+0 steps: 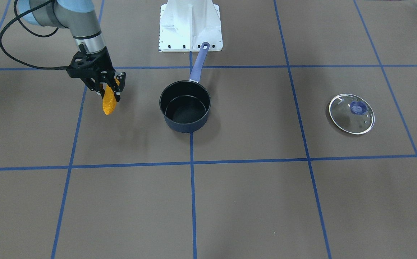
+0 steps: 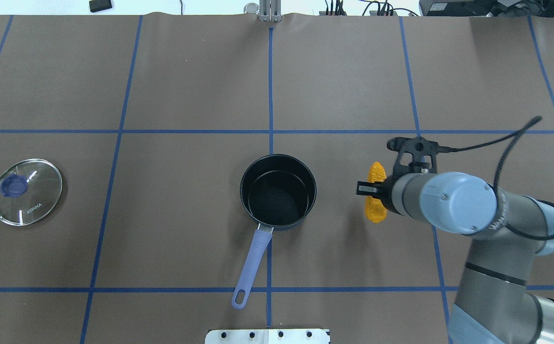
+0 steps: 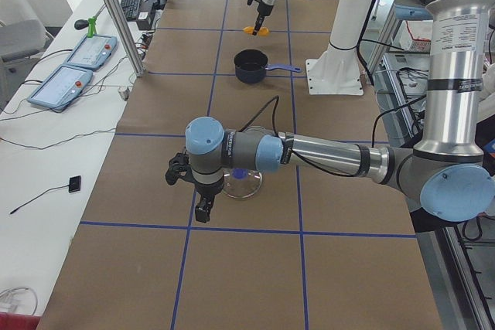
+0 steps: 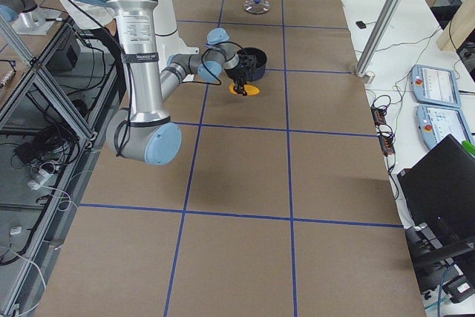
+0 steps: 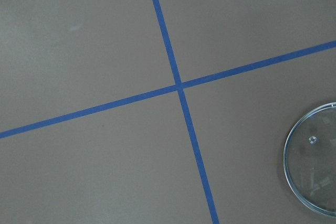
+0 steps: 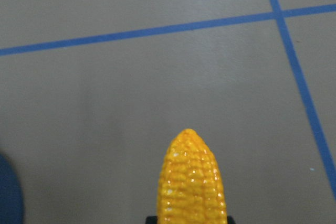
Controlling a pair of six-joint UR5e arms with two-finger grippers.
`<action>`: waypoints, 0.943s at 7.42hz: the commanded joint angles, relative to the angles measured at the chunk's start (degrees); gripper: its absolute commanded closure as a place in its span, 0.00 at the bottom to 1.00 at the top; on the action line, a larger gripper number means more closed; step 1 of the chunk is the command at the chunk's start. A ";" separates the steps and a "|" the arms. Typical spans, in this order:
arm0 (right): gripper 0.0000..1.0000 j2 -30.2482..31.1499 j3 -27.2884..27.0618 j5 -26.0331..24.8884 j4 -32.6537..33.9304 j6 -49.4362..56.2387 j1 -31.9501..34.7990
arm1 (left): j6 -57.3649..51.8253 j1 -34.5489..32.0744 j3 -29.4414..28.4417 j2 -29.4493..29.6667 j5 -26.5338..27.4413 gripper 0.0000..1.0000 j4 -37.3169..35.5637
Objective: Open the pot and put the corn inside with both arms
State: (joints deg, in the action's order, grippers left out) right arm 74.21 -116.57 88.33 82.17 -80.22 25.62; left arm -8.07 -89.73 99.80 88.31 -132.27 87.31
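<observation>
The dark navy pot (image 1: 185,105) stands open and empty at the table's middle, also in the overhead view (image 2: 278,192), with its purple-blue handle (image 2: 252,260) pointing toward the robot base. My right gripper (image 1: 110,94) is shut on the orange-yellow corn (image 1: 108,102) and holds it above the table, beside the pot and apart from it. The corn also shows in the overhead view (image 2: 376,210) and the right wrist view (image 6: 191,182). My left gripper (image 3: 202,206) shows only in the exterior left view, next to the glass lid (image 3: 243,185); I cannot tell whether it is open or shut.
The round glass lid with a blue knob (image 1: 351,113) lies flat on the table far from the pot, at the left in the overhead view (image 2: 26,191). Its rim shows in the left wrist view (image 5: 315,161). The white base plate (image 1: 190,27) stands behind the pot handle.
</observation>
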 commanded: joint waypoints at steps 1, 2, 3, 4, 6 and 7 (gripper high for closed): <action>1.00 -16.67 5.87 1.23 11.07 -3.51 1.01 | 1.12 0.08 0.39 -0.59 -1.50 0.01 0.06; 1.00 -21.17 10.62 1.14 10.99 -4.41 0.92 | 1.21 0.08 0.30 -0.59 -1.50 0.01 0.06; 1.00 -23.65 13.71 0.97 10.73 -4.50 0.83 | 1.21 0.08 0.22 -0.59 -1.50 0.01 0.06; 0.90 -26.11 16.18 0.88 10.73 -4.42 0.40 | 1.21 0.08 0.22 -0.59 -1.50 0.01 0.06; 0.00 -27.19 16.47 0.18 10.73 -4.50 -1.27 | 1.21 0.17 0.04 -0.59 -1.50 0.01 0.06; 0.00 -27.27 16.03 0.26 10.73 -4.33 -1.19 | 1.21 0.17 0.04 -0.59 -1.50 0.01 0.06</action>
State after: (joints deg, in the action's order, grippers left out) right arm 47.36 -100.39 88.75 92.90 -84.65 24.74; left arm -6.86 -89.58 99.90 87.72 -133.77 87.36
